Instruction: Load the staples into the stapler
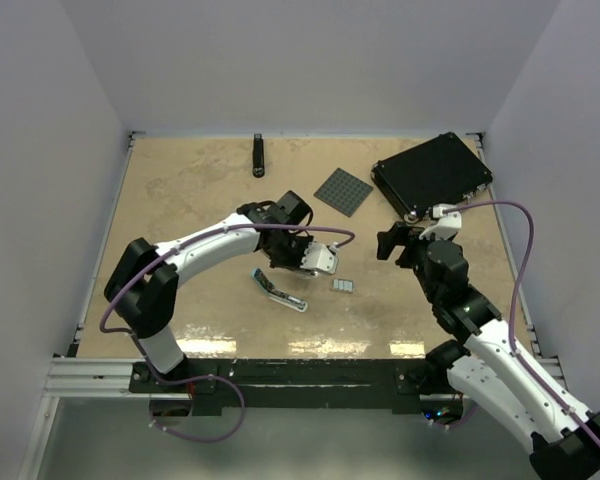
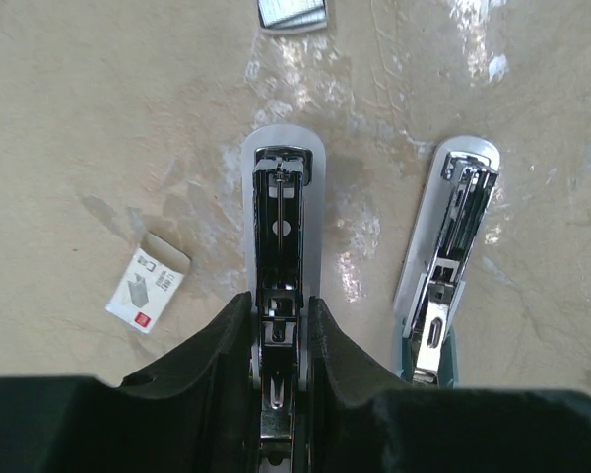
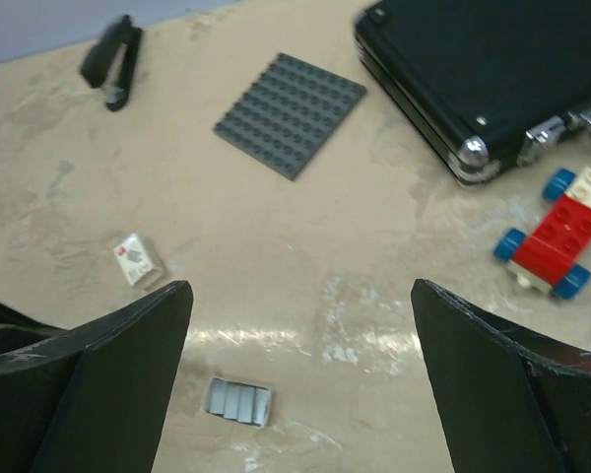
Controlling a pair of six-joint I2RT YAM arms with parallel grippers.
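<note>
The small oblong grey-green stapler (image 2: 441, 266) (image 1: 280, 290) lies opened on the tan table (image 1: 180, 200) with its silvery metal facing up. Just to its left, not touching it, is a second grey stapler (image 2: 284, 197) of like length, also opened, whose open metal channel faces my left wrist camera.

The left gripper (image 2: 281, 305) (image 1: 315, 258) has closed snugly on the near end of that second stapler, one finger on each flank. It is carrying the stapler above the table.

The staples are not in yet. The small grey-blue rectangular tray (image 3: 238, 401) (image 2: 292, 12) (image 1: 342, 285) lies flat on the table beyond the tip of the held stapler. The tiny white rectangular box (image 2: 146, 288) (image 3: 138, 258) with a dark mark sits well off to the other side.

The right gripper (image 3: 300, 286) (image 1: 392, 240) hangs above the tray's side of the table, spread wide and holding nothing. It looks placed to come down for the tray while the left carries the second stapler.

Further out are things I would leave alone: the flat dark grey studded baseplate (image 3: 291, 113), the black hard case (image 3: 473, 69), the red-and-blue toy brick car (image 3: 557, 232) and the slim black stapler (image 3: 113, 64).
</note>
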